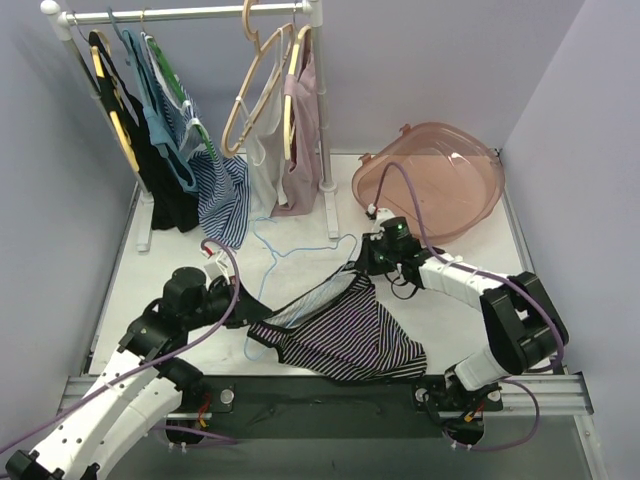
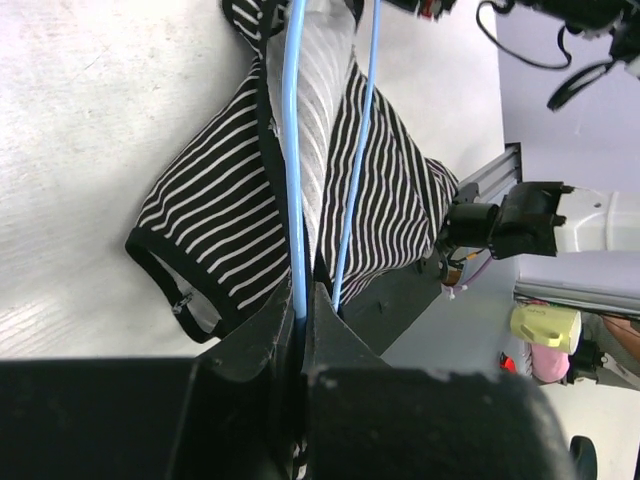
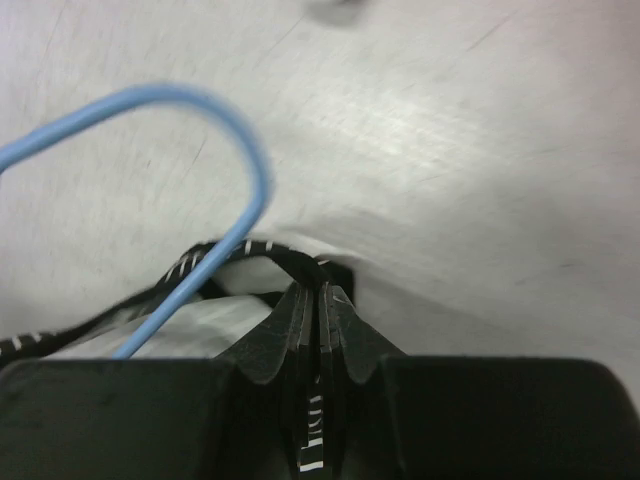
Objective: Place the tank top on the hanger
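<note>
Striped tank top [image 1: 350, 335] lies mid-desk [image 1: 160, 250], pale-blue hanger [image 2: 293, 150] across its opening; left hand [image 2: 300, 300] clenched on the rod, right hand [image 3: 320, 300] pinching black trim: best draw that strap over the hanger's shoulder, rod steady

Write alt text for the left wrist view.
The left fingers are shut on a rod of the pale-blue hanger. Its rods run away across the black-and-white striped tank top, which lies rumpled on the white table.

text: none legible | labels: none | numbers: none (nothing readable in any view)
</note>
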You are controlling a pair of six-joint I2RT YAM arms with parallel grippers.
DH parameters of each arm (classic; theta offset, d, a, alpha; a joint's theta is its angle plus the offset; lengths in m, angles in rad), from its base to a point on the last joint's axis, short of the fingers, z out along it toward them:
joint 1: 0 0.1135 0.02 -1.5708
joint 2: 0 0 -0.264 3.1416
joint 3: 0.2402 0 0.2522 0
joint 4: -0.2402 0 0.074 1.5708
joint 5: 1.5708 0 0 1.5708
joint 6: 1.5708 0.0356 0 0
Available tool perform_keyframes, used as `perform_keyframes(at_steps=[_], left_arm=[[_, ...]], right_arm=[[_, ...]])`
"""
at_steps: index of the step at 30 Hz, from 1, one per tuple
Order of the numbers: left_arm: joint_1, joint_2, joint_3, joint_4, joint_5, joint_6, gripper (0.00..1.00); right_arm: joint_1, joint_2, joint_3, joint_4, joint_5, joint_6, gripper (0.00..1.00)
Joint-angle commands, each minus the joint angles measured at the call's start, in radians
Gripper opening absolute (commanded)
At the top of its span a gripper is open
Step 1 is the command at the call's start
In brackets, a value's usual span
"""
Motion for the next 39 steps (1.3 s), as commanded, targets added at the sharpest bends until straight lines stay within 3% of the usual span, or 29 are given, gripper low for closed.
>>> perform_keyframes(at_steps=[1,7,21,29,35,39], left_arm=[[0.006,-0.036,0.001,0.073,0.062,0.016,0.0],[0.006,-0.013,0.032,0.102,0.125,0.045,0.0],[0.006,0.179,0.213,-0.083,0.116,0.269,0.0],[0.005,0.295,0.358,-0.223,0.127,0.424,0.0],[0.002,0.332,0.458,-0.287,-0.013,0.45,0.0],[0.0,0.314,0.515,-0.283,-0.083,0.439,0.0]], right_arm=[[-0.118,-0.075,0.068,-0.014,0.039,0.008,0.0],[-0.222,-0.124,0.078,-0.022,0.021,0.031,0.0],[-0.301,-0.232,0.127,-0.043,-0.022,0.046,0.0],[-0.295,-0.302,0.144,-0.054,-0.096,0.055,0.0],[-0.266,-0.411,0.184,-0.109,-0.223,0.037,0.0],[-0.174,-0.488,0.224,-0.216,-0.282,-0.058,0.0]])
